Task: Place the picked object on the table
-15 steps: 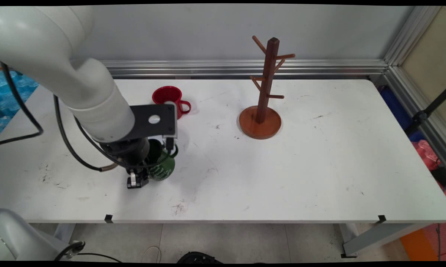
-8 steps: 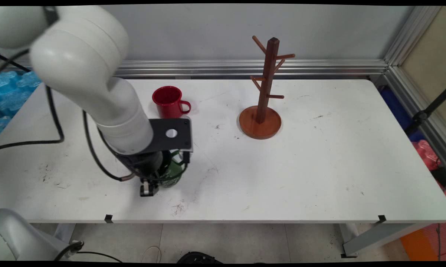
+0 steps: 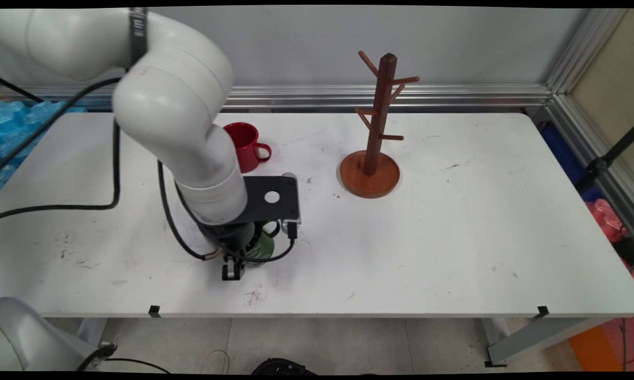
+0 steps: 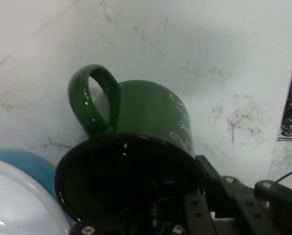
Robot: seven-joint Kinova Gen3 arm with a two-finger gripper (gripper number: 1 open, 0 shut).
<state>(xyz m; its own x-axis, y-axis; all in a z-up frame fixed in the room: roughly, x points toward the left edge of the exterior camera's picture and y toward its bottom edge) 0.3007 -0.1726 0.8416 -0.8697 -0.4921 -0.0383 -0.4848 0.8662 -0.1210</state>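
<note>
My gripper [image 3: 232,272] hangs low over the front left part of the white table [image 3: 454,237], shut on the rim of a green mug [image 3: 265,248]. The mug is tilted, and the gripper hides part of it in the main view. In the hand view the green mug [image 4: 141,127] fills the centre. Its handle [image 4: 94,98] points up and to the left, white lettering shows on its side, and its dark mouth faces the gripper [image 4: 192,196]. A red mug [image 3: 246,145] stands upright behind the arm, handle to the right.
A brown wooden mug tree [image 3: 378,121] with bare pegs stands on its round base at the centre back. Black cables [image 3: 174,232] hang from the arm to the left. The table's front edge [image 3: 317,315] lies close below the gripper.
The arm has carried the green mug to the right along the table's front part, about half a mug's width per step. The red mug and the mug tree have not moved.
</note>
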